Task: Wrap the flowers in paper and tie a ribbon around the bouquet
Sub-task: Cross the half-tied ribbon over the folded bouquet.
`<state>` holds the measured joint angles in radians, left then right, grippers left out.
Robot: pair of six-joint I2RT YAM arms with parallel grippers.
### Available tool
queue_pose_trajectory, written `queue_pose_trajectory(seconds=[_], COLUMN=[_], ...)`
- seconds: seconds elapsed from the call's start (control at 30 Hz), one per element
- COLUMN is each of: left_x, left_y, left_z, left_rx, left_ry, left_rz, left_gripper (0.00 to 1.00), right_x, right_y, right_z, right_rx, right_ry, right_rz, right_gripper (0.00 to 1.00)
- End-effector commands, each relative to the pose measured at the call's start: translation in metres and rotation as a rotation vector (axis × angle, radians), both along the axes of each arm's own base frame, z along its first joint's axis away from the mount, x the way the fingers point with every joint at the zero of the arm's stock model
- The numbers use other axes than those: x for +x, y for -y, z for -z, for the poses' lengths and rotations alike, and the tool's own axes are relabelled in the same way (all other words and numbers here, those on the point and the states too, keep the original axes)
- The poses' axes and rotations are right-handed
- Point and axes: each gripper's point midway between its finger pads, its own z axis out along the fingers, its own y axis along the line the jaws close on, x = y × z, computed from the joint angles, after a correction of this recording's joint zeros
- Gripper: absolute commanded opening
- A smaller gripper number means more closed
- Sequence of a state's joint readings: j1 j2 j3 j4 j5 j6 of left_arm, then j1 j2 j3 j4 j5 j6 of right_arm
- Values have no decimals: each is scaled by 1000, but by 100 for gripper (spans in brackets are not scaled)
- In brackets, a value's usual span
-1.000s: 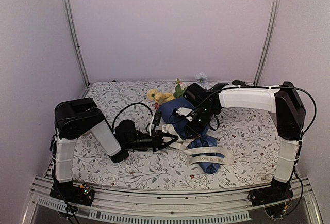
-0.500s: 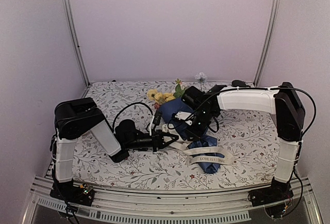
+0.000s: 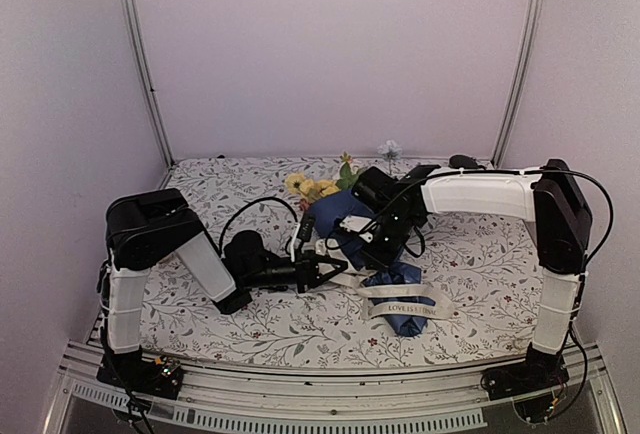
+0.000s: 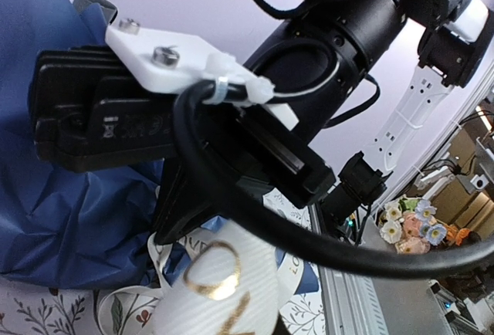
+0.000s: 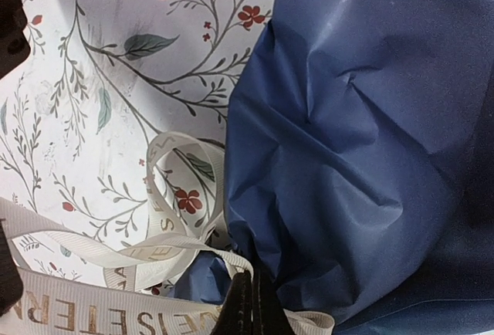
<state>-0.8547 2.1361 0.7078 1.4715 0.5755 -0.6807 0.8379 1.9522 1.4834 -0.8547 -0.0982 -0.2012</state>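
Ribbon (image 3: 400,306) first: how will it handle, and where is it?

Soft, light and probably slippery. It loops loosely across the narrow end of the bouquet (image 3: 345,216), which lies mid-table on the tablecloth (image 3: 220,194) with the flowers (image 3: 312,187) pointing to the far left.

And the paper (image 5: 347,119)?

Thin and creased. It would likely crush or tear, so any pull belongs on the ribbon ends, not the cone.

Do the arms hold anything?

The right gripper (image 5: 251,308) has its fingers pressed together on a ribbon strand beside the paper. The left gripper (image 3: 325,274) is also closed, apparently pinching the ribbon's other end.

Any writing?

Gold capitals: "LOVE IS", then a word starting "ETERN".
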Motion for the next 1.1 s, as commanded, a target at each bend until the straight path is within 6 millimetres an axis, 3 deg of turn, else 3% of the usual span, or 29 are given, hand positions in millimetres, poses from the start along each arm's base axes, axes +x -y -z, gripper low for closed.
queue_pose_trajectory(seconds=[0.0,0.27,0.57,0.93,1.07], left_x=[-2,-2,9,31,42], left_y=[3,4,1,-12,-22], left_z=[-18,-17,-9,9,18], left_rx=[-67,-66,-54,-42,-40], left_ry=[76,75,21,-95,-152], left_rz=[20,22,-20,-114,-185], left_gripper=[0,0,0,0,20], right_x=[8,20,35,19,16], right_y=[-10,-7,-1,0,1], right_z=[-35,-49,-80,-87,-80], right_rx=[88,148,334,461,462], right_ry=[69,72,52,-4,-25], right_rz=[15,68,149,159,167], right_gripper=[0,0,0,0,0])
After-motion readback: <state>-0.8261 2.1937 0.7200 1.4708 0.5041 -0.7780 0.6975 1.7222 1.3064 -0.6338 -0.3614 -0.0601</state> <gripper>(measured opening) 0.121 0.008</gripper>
